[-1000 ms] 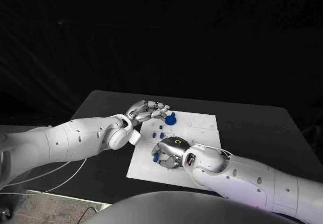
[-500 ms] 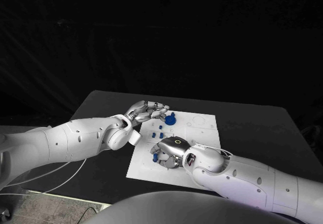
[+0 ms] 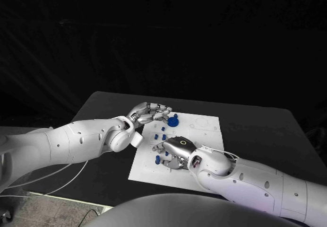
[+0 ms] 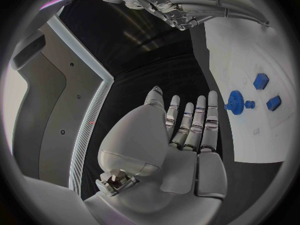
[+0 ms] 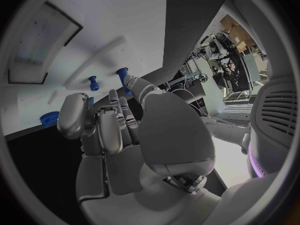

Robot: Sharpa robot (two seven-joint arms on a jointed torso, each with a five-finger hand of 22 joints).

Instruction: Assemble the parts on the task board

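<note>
The white task board (image 3: 204,142) lies in the middle of the black table. A blue gear (image 3: 173,121) stands near its far left corner, with small blue pieces (image 3: 163,129) just in front of it. My left hand (image 3: 151,112) hovers at that far left edge, fingers stretched out and holding nothing (image 4: 187,130); the gear (image 4: 236,102) and two blue blocks (image 4: 260,80) lie beyond its fingertips. My right hand (image 3: 176,151) is low over the board's left middle, fingers curled toward the thumb (image 5: 109,122) above more blue pieces (image 3: 156,159). I cannot tell whether it grips one.
Two blue pegs (image 5: 94,82) stand on the board (image 5: 112,15) past the right hand's fingers. A rectangular recess (image 5: 40,45) marks the board farther off. Bare black table (image 3: 265,127) surrounds the board on the right.
My right hand has shifted slightly to the right and away from me over the board. The left hand has stayed in place.
</note>
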